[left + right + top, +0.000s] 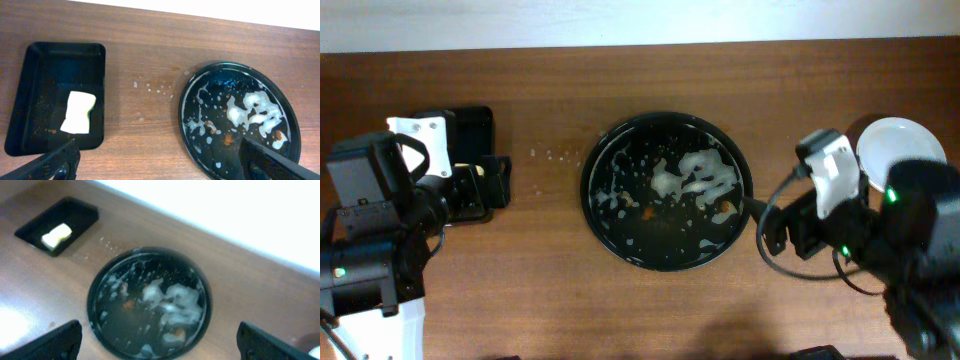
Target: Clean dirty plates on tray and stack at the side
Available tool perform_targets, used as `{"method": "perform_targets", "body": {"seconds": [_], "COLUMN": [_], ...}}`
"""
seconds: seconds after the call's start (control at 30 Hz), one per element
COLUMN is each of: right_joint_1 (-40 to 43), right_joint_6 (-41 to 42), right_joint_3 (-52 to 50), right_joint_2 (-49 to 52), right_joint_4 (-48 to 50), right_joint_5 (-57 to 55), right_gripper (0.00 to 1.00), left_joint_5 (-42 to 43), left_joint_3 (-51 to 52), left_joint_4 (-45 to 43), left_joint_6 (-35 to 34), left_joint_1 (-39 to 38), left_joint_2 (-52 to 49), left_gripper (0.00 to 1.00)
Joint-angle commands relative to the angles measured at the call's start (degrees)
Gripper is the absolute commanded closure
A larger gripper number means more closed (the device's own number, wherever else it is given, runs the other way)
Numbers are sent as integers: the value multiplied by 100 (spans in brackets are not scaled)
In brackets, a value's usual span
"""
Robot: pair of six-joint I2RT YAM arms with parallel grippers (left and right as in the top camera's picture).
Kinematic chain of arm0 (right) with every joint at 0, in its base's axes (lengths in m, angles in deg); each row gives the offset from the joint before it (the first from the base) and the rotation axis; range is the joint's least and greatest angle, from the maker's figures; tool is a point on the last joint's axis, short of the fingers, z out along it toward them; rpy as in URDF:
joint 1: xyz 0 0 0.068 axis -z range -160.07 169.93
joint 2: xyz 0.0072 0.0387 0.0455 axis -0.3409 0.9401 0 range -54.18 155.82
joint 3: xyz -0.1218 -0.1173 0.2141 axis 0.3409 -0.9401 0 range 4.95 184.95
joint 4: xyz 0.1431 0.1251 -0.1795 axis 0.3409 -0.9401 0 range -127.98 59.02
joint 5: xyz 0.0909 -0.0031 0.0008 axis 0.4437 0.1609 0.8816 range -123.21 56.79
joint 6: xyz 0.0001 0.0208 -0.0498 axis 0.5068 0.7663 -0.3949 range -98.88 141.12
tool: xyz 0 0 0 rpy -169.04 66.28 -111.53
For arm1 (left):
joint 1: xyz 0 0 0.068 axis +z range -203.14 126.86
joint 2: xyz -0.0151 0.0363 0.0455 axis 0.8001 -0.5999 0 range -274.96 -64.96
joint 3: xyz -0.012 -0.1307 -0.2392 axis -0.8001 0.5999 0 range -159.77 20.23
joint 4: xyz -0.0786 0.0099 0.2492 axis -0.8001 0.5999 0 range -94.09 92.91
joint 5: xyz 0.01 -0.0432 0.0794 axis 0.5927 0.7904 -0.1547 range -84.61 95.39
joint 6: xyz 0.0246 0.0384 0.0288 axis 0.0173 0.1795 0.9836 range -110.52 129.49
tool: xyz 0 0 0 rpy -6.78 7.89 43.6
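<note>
From above, the round tray [592,165] lies in the middle of the table [550,300]. It is black and glossy, with white foam [695,178] and some orange spots on it. At the upper right of the frame I see a white plate [900,140] on the table, well apart from the round tray. My right arm [880,225] hides its lower part, and I cannot tell if more plates lie under it. My left arm [380,230] is at the left edge, beside a small tray [475,125].

In my left wrist view, my left gripper [160,167] is wide apart and holds nothing; its fingers [55,162] show only in the two lower corners. The small tray is at the left, and a pale yellow sponge [78,112] lies inside it. The round tray is at the lower right. Between the two trays some white drops [155,87] lie on the wood.

In my right wrist view, a little blurred, my right gripper [157,352] is also wide apart and holds nothing. The round tray is in the middle of the frame, just above the gap between the fingers. The small tray with the sponge is at the upper left.
</note>
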Motion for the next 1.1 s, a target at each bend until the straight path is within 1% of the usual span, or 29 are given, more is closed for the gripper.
{"method": "perform_targets", "body": {"seconds": [0.0, 0.17, 0.23, 0.33, 0.4, 0.5, 0.63, 0.93, 1.07], "right_joint_1": [251, 645, 852, 1139, 1303, 1338, 1335, 1335, 1322], "right_joint_6": [-525, -479, -271, 52, 101, 260, 476, 643, 986], "right_joint_3": [-1266, -3534, -4367, -5189, -5685, -6286, -6673, -7215, -7619], "right_joint_2": [-737, -2247, -2968, -3871, -4507, -5117, -5110, -5110, -5110], "right_joint_4": [706, 1893, 2225, 2435, 2452, 2551, 3040, 4245, 5342], "right_joint_5": [-133, -118, -116, -138, -133, -138, -138, -142, -114], "right_gripper": [1, 1, 2, 1, 1, 1, 2, 1, 1], "left_joint_5": [83, 83, 83, 83, 83, 83, 83, 83, 83], "left_joint_3": [-11, -11, -11, -11, -11, -11, -11, -9, -11], "left_joint_4": [4, 4, 4, 4, 4, 4, 2, 4, 4], "left_joint_6": [20, 20, 20, 20, 20, 20, 20, 20, 20], "left_joint_1": [-17, -17, -17, -15, -17, -17, -17, -17, -17], "left_joint_2": [59, 59, 59, 59, 59, 59, 59, 59, 59], "left_gripper": [1, 1, 1, 1, 1, 1, 0, 1, 1]}}
